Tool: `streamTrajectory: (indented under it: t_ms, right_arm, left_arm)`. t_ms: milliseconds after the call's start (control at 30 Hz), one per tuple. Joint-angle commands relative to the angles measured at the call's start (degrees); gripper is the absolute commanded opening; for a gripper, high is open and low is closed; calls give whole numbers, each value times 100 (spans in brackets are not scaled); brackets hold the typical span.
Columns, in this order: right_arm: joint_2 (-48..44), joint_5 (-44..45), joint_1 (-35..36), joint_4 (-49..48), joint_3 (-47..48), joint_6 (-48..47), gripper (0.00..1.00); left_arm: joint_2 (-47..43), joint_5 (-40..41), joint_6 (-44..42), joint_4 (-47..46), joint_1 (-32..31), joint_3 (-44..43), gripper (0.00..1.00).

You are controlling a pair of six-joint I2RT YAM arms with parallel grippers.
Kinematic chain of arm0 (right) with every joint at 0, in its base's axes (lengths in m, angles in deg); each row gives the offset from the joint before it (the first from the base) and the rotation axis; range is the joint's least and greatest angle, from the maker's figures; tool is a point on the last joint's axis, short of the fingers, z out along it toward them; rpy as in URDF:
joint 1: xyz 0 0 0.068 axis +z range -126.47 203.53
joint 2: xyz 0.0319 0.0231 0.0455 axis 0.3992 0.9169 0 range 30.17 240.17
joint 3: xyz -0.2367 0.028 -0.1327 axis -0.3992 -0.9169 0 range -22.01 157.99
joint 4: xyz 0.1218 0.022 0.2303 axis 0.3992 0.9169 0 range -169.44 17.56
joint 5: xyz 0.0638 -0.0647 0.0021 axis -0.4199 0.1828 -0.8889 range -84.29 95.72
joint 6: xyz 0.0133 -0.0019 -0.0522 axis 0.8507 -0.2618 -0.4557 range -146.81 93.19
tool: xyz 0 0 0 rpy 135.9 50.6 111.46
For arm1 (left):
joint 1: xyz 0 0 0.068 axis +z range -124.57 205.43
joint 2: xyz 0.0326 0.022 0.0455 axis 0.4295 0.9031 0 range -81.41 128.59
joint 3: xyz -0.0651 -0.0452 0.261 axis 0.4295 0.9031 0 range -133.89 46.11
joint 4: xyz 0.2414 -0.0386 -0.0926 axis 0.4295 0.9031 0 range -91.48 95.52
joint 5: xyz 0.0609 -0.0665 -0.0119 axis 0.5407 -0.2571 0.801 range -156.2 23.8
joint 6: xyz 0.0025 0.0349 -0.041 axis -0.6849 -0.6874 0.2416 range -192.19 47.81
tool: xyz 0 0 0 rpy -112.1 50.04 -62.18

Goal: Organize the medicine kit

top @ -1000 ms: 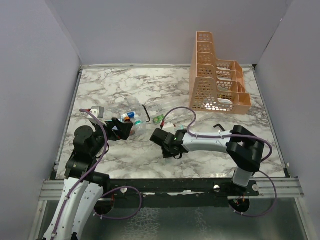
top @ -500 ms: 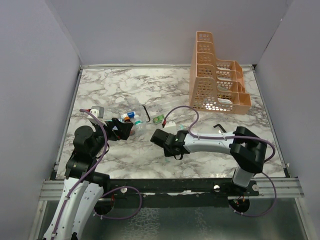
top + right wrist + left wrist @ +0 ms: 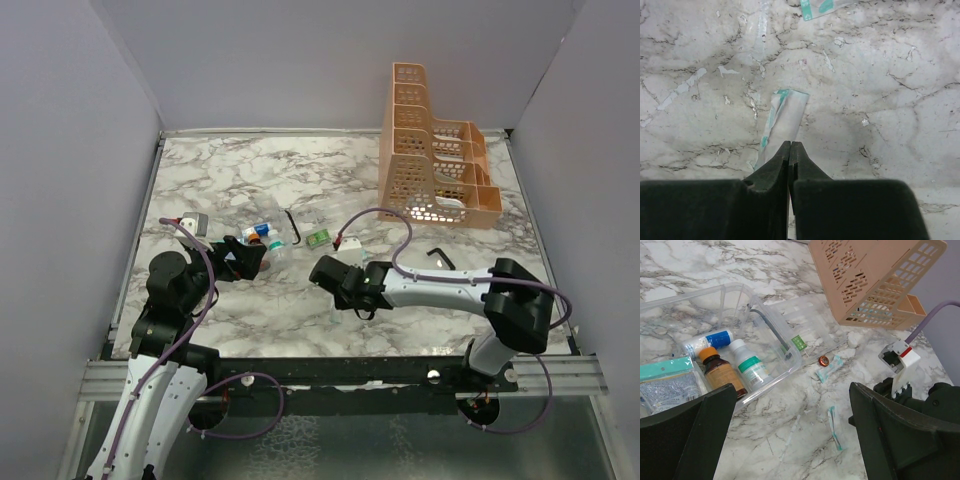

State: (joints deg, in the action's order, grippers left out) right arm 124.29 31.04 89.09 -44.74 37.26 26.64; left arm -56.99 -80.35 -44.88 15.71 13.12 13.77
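Note:
My right gripper (image 3: 790, 145) is shut just above a white and teal packet (image 3: 785, 115) that lies on the marble; in the top view it (image 3: 345, 290) sits at the table's middle. The same packet shows in the left wrist view (image 3: 834, 427). My left gripper (image 3: 795, 435) is open and empty, held above the table at the left (image 3: 240, 260). A clear plastic bin (image 3: 775, 330) holds a brown bottle (image 3: 720, 372), a white bottle with a green label (image 3: 751, 365) and a blue and white roll (image 3: 707, 340); a small green box (image 3: 799, 342) is in a flat clear case to its right.
A second teal packet (image 3: 829, 370) and a small round disc (image 3: 824, 360) lie beside the bin. A peach tiered organiser (image 3: 430, 160) stands at the back right. A black hex key (image 3: 438, 255) lies in front of it. A clear bag of supplies (image 3: 665, 385) lies at the bin's left.
The right arm has drawn back slightly higher, its elbow swinging right, while its gripper stays over the packet. The left arm has not moved.

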Motion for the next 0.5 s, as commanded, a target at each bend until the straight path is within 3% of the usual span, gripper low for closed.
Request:
streamTrajectory:
  t_ms: [0,167,300,467]
  right_arm:
    - [-404,632,19,-127,-22,-197,1]
    - [-1078,1006,-136,-668,-64,-1379,1]
    - [-1550,934,-668,-1344,-50,-2438,1]
    - [-1498,-52,-1363,-1824,139,-3437,1]
  left_arm:
    - [-21,-35,-4,-142,39,-36,99]
    - [-15,-34,-16,-141,42,-36,99]
    - [32,-56,-17,-146,41,-38,99]
    - [41,-54,-21,-145,39,-42,99]
